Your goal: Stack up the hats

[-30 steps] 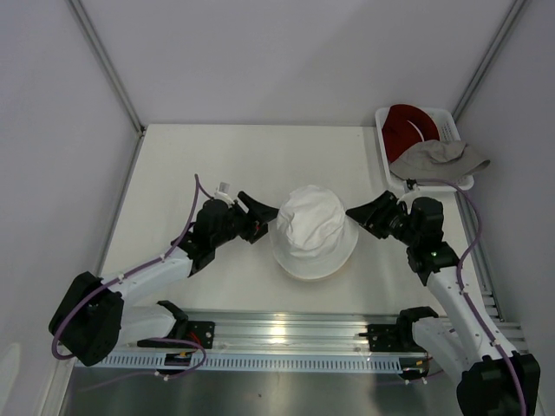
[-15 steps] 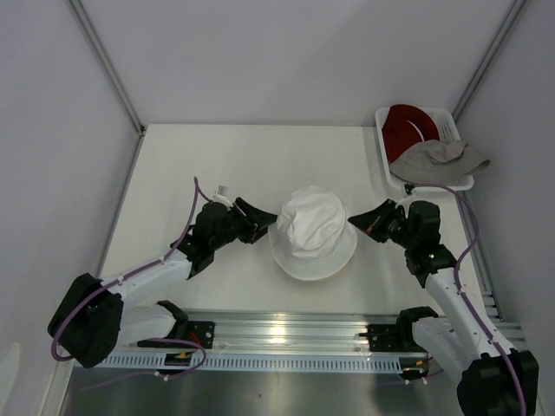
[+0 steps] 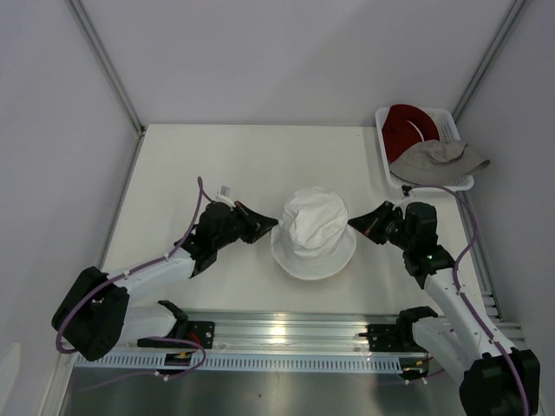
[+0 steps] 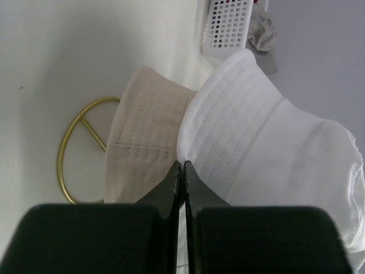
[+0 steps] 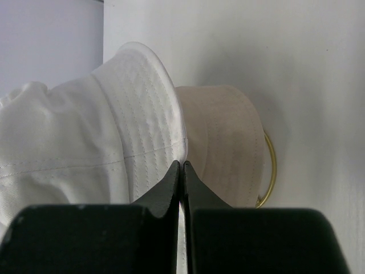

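White hat [image 3: 314,234], soft stitched cloth, round brim, lies over beige hat [image 4: 142,134].

A white slatted plastic basket [image 3: 380,139] sits at the far right corner of the white table [image 3: 199,156]. A gold wire ring base [image 4: 59,162] lies flat near the table's middle, with a straight wire crossing inside it. An aluminium rail [image 3: 286,334] runs along the near edge.

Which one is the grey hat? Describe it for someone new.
Find the white slatted basket at the far right corner of the table. The grey hat drapes over the basket's near rim, spilling rightward. Unlike the dark red hat lying inside the basket, it is pale grey and hangs out over the edge.
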Tool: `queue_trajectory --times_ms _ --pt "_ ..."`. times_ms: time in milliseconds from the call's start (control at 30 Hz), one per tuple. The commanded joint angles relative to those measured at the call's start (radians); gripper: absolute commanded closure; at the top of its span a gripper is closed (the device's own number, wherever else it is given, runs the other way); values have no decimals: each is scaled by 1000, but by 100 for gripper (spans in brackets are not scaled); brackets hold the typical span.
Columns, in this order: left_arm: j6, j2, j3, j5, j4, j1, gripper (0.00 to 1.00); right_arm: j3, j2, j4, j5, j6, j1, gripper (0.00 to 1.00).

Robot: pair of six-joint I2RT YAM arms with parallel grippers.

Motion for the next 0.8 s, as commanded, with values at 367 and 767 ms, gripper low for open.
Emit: queue_trajectory --times_ms 367,767 --pt "190 -129 -30 -333 -313 -112 99 -66 -21 -123 129 -124 28 100" --pt "224 -149 5 -503 -448 -232 99 -18 -71 -202 192 -186 31 94"
